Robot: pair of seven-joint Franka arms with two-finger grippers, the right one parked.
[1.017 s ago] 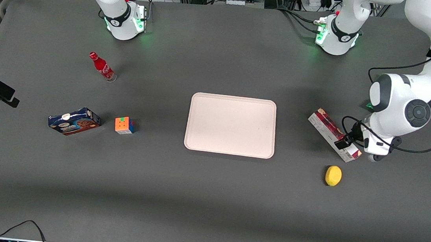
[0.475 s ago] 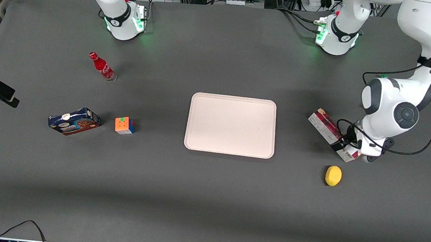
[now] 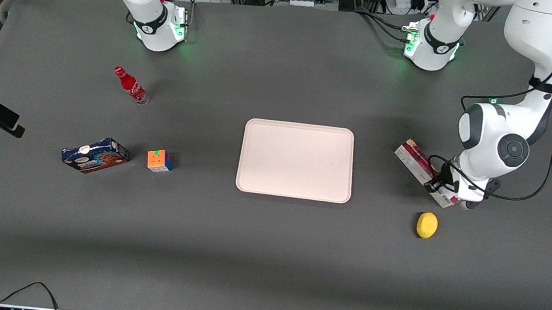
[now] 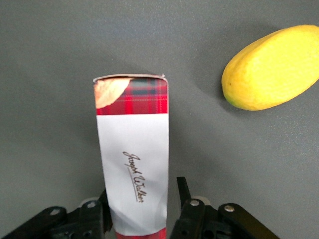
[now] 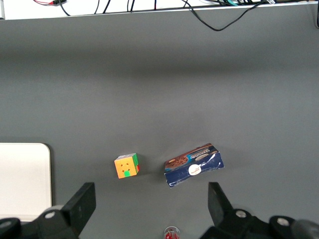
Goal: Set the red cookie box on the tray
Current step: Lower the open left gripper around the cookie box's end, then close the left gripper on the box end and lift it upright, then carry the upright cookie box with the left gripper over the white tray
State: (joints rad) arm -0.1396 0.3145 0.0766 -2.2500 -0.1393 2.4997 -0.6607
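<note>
The red cookie box (image 3: 414, 161) lies flat on the table toward the working arm's end, apart from the tray (image 3: 296, 159). It is dark red tartan with a white end section, seen in the left wrist view (image 4: 133, 159). My left gripper (image 3: 442, 190) is low over the box's white end, which is the end nearer the front camera. In the wrist view the gripper (image 4: 144, 199) is open with one finger on each long side of the box. A gap shows between one finger (image 4: 182, 186) and the carton. The tray is bare.
A yellow lemon-like fruit (image 3: 426, 225) lies close by, nearer the front camera than the box, and shows in the wrist view (image 4: 271, 67). A blue cookie box (image 3: 95, 155), a colour cube (image 3: 159, 160) and a red bottle (image 3: 131, 85) stand toward the parked arm's end.
My left arm has swung in and come down, bringing the gripper lower over the white end of the red cookie box. The box has not moved.
</note>
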